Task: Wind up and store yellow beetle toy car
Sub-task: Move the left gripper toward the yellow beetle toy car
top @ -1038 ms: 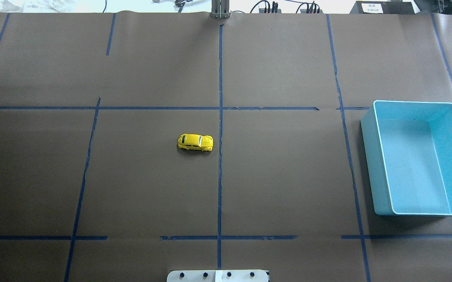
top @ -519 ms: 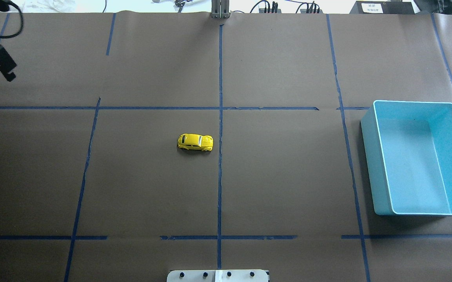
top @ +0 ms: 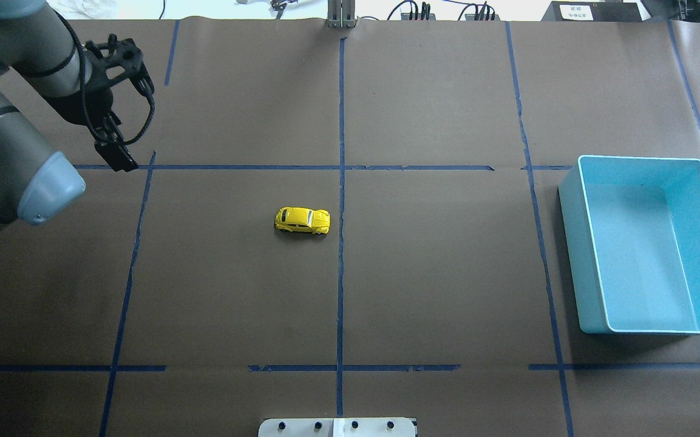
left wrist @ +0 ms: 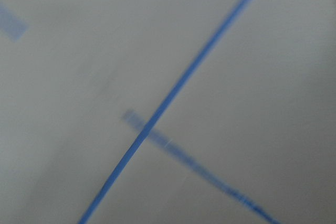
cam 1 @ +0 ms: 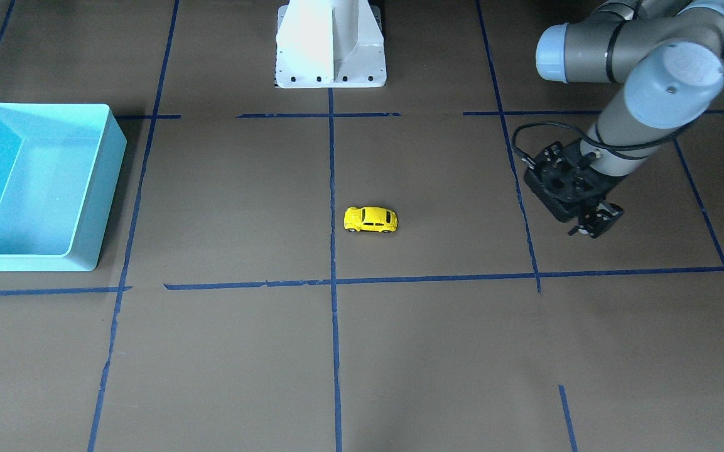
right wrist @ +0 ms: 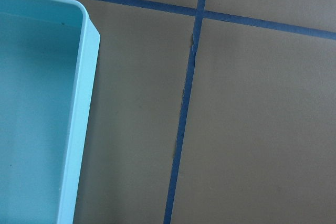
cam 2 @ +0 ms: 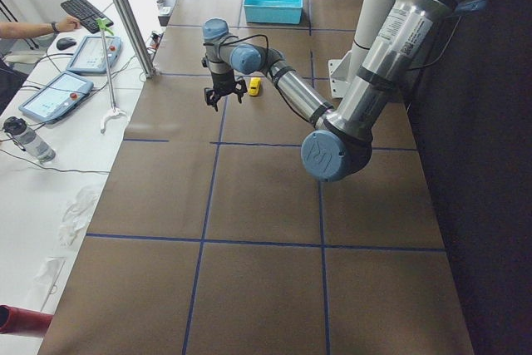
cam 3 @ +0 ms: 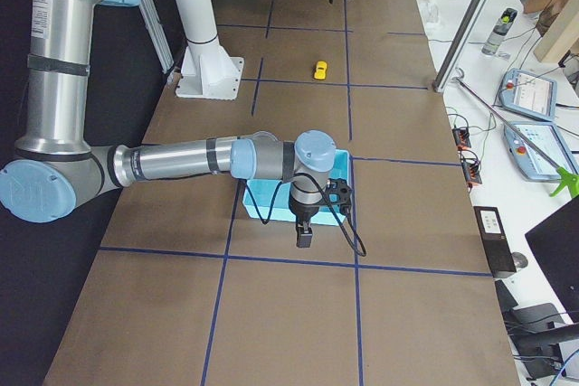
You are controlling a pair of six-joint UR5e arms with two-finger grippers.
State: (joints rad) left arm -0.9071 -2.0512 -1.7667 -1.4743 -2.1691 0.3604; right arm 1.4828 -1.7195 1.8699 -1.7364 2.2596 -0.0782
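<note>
The yellow beetle toy car [top: 302, 221] stands on its wheels near the table's middle, just left of the centre tape line; it also shows in the front-facing view [cam 1: 371, 220]. My left gripper [top: 134, 67] hangs over the far left of the table, well away from the car, and looks open and empty [cam 1: 595, 223]. My right gripper [cam 3: 312, 219] shows only in the exterior right view, by the light-blue bin [top: 641, 159], and I cannot tell whether it is open or shut. The left wrist view is blurred.
The bin [cam 1: 48, 105] is empty and sits at the table's right edge; its rim shows in the right wrist view [right wrist: 79, 119]. Blue tape lines grid the brown table cover. The robot's white base [cam 1: 330, 44] stands at the near middle edge.
My left arm has swung in from the left edge of the overhead view, towards the table's middle. The car and the bin have not moved.
</note>
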